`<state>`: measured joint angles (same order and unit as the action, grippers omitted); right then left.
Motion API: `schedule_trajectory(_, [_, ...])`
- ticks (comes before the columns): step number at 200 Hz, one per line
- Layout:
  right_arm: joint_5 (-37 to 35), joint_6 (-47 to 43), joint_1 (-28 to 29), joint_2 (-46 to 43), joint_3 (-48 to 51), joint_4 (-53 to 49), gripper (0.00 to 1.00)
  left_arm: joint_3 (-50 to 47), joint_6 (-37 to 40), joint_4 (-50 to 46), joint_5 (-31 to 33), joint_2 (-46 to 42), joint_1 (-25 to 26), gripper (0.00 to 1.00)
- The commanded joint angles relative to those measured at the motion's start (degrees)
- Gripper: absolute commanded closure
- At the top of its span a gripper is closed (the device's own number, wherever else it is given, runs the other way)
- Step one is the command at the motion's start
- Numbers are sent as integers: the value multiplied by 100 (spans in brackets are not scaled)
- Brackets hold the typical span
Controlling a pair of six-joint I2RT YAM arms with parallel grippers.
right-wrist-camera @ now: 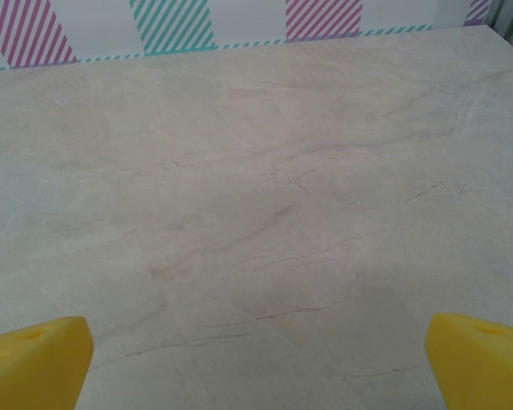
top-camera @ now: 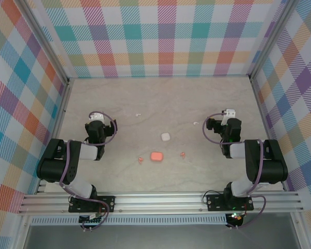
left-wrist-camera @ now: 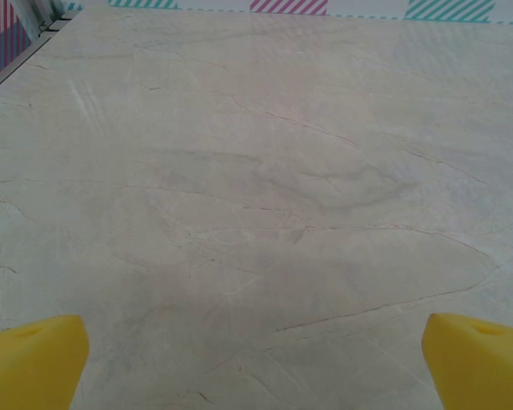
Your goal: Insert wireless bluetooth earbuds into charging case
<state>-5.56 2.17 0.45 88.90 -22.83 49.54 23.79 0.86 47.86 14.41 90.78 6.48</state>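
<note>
Near the middle of the surface, toward its near edge, the coral case (top-camera: pixel 156 155) lies between two coral earbuds (top-camera: pixel 140 160), the white case (top-camera: pixel 165 137) just behind it, two white earbuds (top-camera: pixel 138 114) farther back, and both arms' jaws stand wide, holding nothing.

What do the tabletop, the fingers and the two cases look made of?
Tabletop: matte beige marble-look sheet, fine veins, likely laminate. Left fingers and right fingers: matte yellow, probably plastic or rubber. Coral-pink case and white case: rounded, likely plastic; too small to judge finish.
</note>
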Motion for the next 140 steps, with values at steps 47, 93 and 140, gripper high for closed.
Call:
schedule_trajectory(47, [62,307,44,-1105,-986,-2881,0,1186,-591,-3360,-4,-1316,-76,0])
schedule_trajectory(93, [-57,2660,289,-1408,-2864,-7538,13,2318,-1947,-6426,-1231,-1395,-46,19])
schedule_trajectory(140, [-536,3510,2386,-1602,-3013,-8886,20,1928,-2463,-7715,-1411,-2073,704,18])
